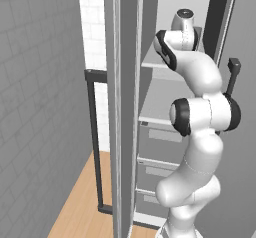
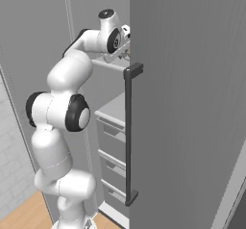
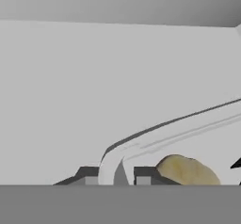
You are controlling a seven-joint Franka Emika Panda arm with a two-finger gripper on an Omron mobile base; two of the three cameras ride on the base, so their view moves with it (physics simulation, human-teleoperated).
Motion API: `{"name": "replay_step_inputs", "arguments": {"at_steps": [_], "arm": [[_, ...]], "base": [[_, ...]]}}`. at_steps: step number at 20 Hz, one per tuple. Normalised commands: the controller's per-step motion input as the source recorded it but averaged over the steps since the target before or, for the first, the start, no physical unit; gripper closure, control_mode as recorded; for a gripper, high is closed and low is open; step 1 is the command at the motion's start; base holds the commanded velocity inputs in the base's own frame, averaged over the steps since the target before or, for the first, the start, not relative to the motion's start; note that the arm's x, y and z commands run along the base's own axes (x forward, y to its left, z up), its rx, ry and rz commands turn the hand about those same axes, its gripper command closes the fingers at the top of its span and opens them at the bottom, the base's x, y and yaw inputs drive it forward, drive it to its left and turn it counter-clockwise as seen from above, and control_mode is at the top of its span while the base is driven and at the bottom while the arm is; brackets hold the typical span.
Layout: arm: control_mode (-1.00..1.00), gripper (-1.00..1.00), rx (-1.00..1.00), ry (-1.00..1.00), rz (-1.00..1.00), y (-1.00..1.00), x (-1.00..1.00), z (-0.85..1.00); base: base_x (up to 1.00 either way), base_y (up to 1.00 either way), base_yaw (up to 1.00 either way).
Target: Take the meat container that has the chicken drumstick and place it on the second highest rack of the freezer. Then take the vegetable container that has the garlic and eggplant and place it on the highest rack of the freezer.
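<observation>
My claw (image 3: 120,177) pinches the pale container (image 3: 155,140) rim, garlic (image 3: 187,170) just beside it, over the highest rack (image 1: 150,61) inside the grey freezer (image 2: 187,103).

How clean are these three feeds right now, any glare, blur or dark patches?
Left base view: flat even light, no glare, soft edges on the freezer shelves. Right base view: the door face is evenly grey, with the gripper partly hidden behind its edge. Hand view: pale, washed-out walls, the container rim sharp, the garlic slightly soft.
</observation>
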Motion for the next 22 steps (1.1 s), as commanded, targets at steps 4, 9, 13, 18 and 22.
{"name": "replay_step_inputs", "arguments": {"at_steps": [4,9,13,18,22], "arm": [[-1.0,-1.0,-0.01,-0.02,0.0,0.03,0.0,-0.12],[-1.0,-1.0,-0.06,-0.05,0.0,0.03,-0.12,0.0],[-1.0,-1.0,-0.16,-0.18,0.0,0.19,-0.44,0.07],[-1.0,-1.0,-0.08,-0.34,0.03,0.1,-0.71,0.07],[-1.0,-1.0,0.0,-0.14,0.09,0.0,-0.93,0.07]], "base": [[0.0,0.0,0.0],[0.0,0.0,0.0],[0.0,0.0,0.0],[0.0,0.0,0.0],[0.0,0.0,0.0]]}}
